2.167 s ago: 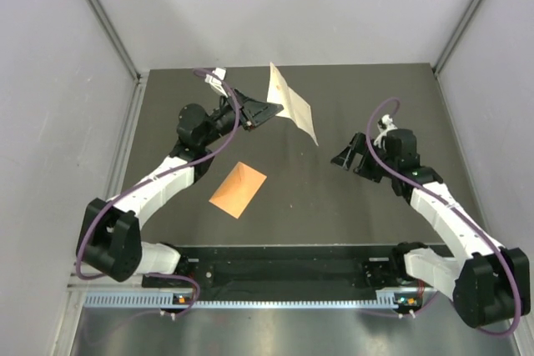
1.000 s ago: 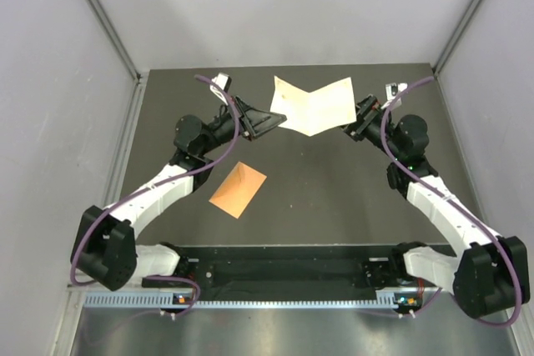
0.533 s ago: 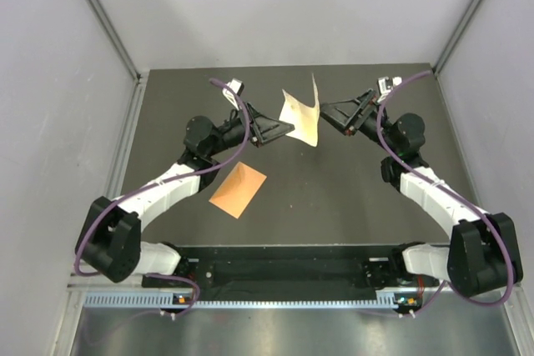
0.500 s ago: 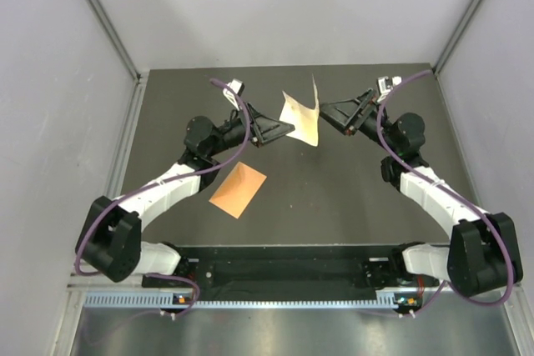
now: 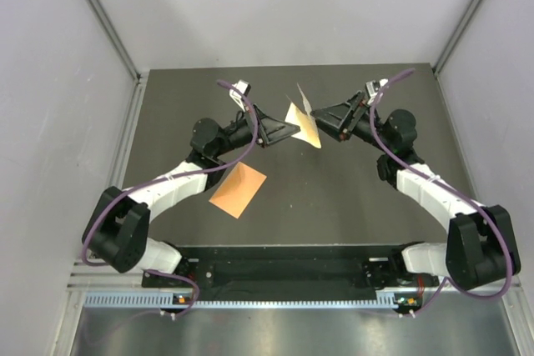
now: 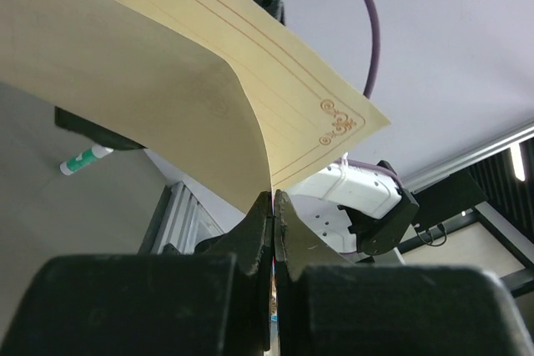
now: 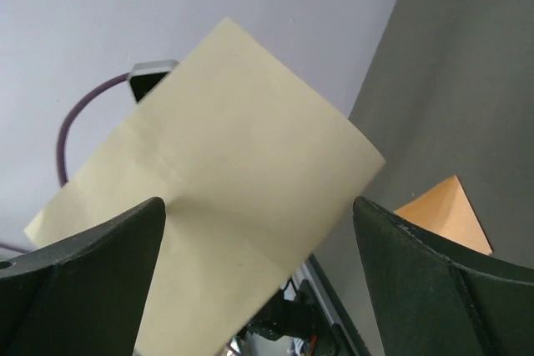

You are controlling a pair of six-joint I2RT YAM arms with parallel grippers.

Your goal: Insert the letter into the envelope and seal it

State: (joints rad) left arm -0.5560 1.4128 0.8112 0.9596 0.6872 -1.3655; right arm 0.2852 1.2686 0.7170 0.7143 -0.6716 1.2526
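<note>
Letter (image 5: 302,122) hangs in the air, bent, one edge clamped by the left fingers (image 6: 255,235). The right fingers (image 7: 83,273) stand wide apart around it. The envelope (image 5: 238,189) lies flat on the surface (image 5: 334,193) below the left fingers.

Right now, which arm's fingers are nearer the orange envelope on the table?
Left. The left fingers pinch the letter in the air, beyond and to the right of the envelope. The open right fingers sit farther right, on the letter's other side.
</note>
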